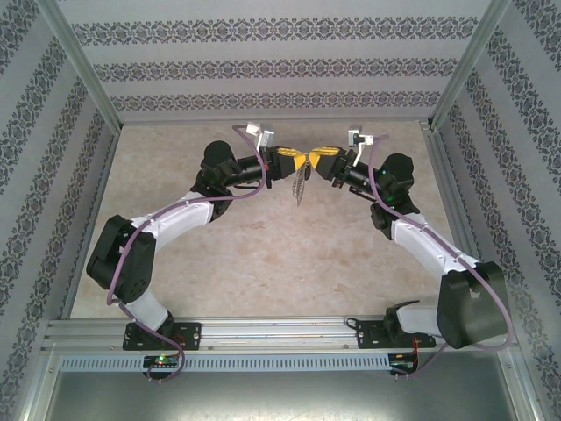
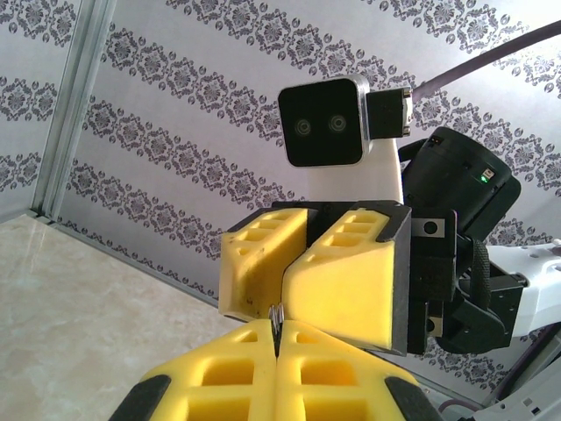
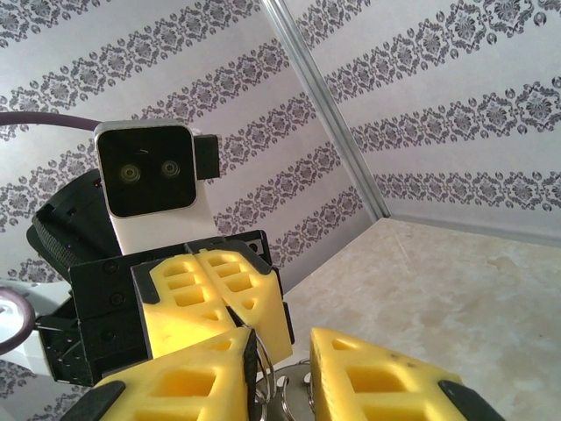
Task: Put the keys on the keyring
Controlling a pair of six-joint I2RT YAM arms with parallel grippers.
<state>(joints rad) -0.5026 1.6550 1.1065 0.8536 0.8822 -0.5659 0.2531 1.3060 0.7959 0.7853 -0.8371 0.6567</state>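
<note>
Pinching the keyring point(image 1: 301, 186), the left gripper point(image 2: 276, 329) is pressed shut, the right gripper point(image 3: 282, 342) spread around it; key attachment cannot be confirmed.

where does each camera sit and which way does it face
top external: above, behind the bases, looking down on the table; both arms show.
left wrist: on the left arm, facing the right gripper; own fingers below.
right wrist: on the right arm, facing the left gripper; own fingers below.
wrist views share the keyring.
</note>
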